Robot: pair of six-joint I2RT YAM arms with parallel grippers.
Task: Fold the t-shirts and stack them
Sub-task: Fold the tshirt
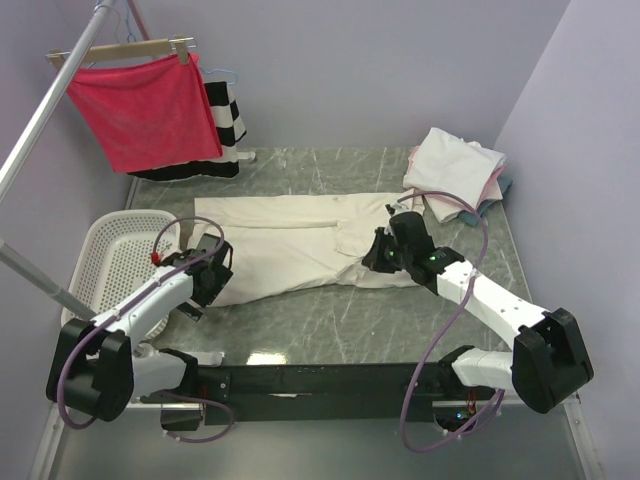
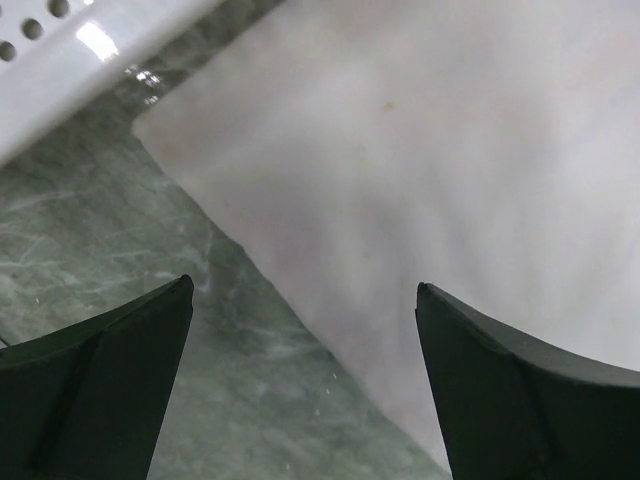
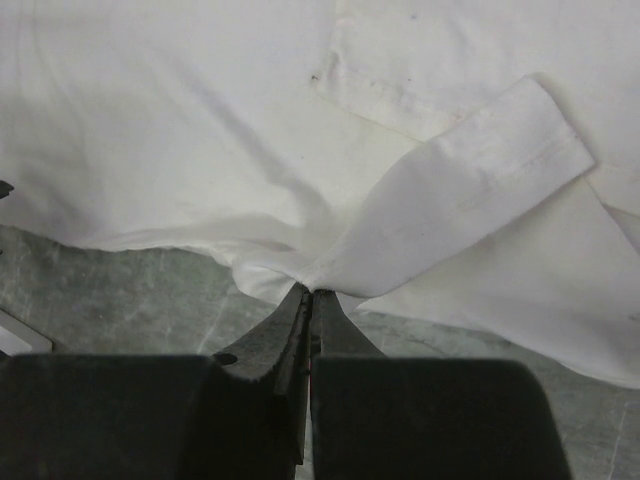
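A cream t-shirt (image 1: 290,245) lies spread across the middle of the green table, folded lengthwise. My left gripper (image 1: 205,275) is open over its left near corner; in the left wrist view (image 2: 303,290) the shirt's edge (image 2: 420,180) runs between the fingers. My right gripper (image 1: 383,252) is shut on the shirt's near right edge by the sleeve; the right wrist view (image 3: 312,292) shows the cloth (image 3: 250,150) pinched at the fingertips, with the sleeve (image 3: 480,190) lying over the shirt. A stack of folded t-shirts (image 1: 455,172), cream with pink and blue below, sits at the back right.
A white perforated basket (image 1: 112,262) stands at the left edge, right by my left arm; its rim shows in the left wrist view (image 2: 70,70). A red cloth on a hanger (image 1: 145,108) and a black-and-white striped garment (image 1: 226,115) hang at the back left. Walls close in on both sides.
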